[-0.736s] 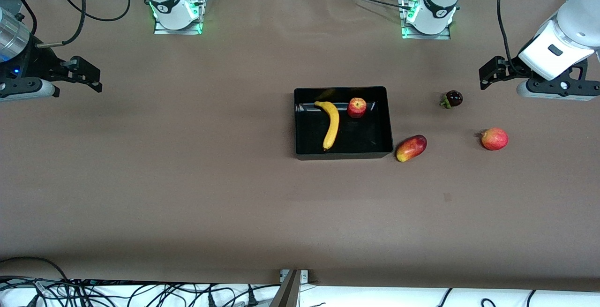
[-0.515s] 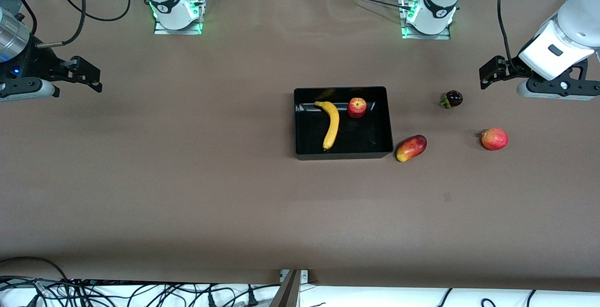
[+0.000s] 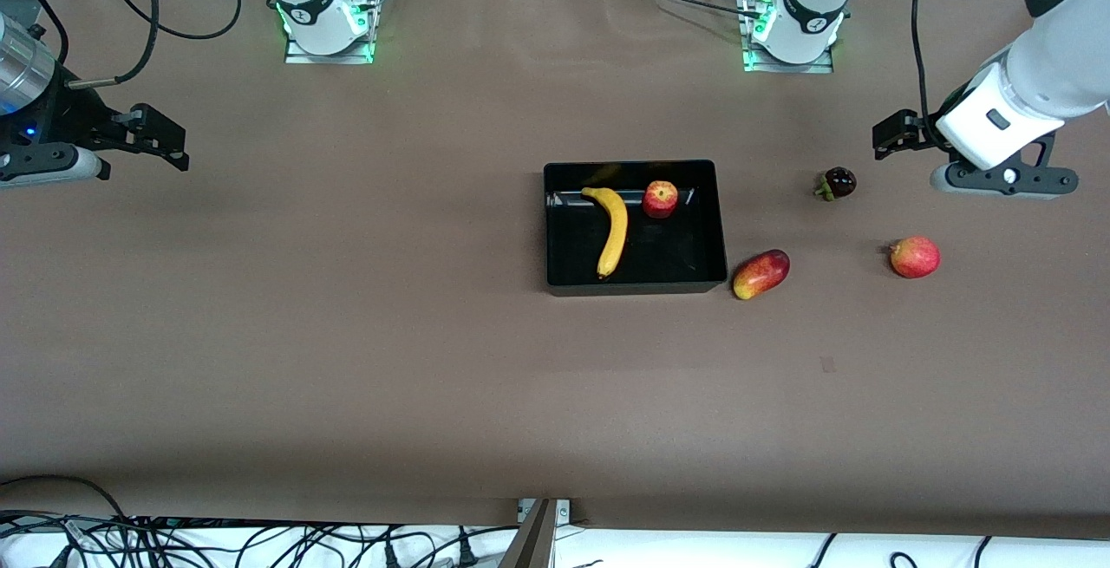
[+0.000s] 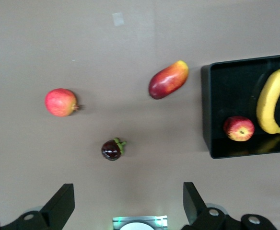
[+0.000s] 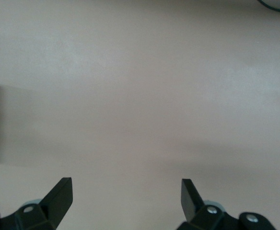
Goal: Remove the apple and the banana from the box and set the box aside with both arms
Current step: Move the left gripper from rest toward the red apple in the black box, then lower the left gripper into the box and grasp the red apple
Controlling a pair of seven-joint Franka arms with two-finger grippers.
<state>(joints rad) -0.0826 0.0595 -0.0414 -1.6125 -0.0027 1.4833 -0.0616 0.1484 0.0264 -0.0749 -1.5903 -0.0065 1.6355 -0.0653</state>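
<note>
The black box (image 3: 550, 230) sits mid-table. In it lie the yellow banana (image 3: 612, 230) and the small red apple (image 3: 660, 199), side by side and apart. The left wrist view also shows the box (image 4: 206, 110), the banana (image 4: 269, 103) and the apple (image 4: 239, 128). My left gripper (image 3: 1004, 183) is open and empty, up over the table at the left arm's end, beside a dark mangosteen; its jaws stand wide in the left wrist view (image 4: 128, 206). My right gripper (image 3: 39, 169) is open and empty, waiting over bare table at the right arm's end (image 5: 125, 201).
Three fruits lie outside the box toward the left arm's end. A red-yellow mango (image 3: 760, 274) is next to the box's corner. A dark mangosteen (image 3: 838, 182) and a round red fruit (image 3: 915, 257) lie farther along. The arm bases (image 3: 325, 26) stand along the table's edge.
My left gripper has moved a little toward the mangosteen and the middle of the table. The right arm and all the fruits have not moved.
</note>
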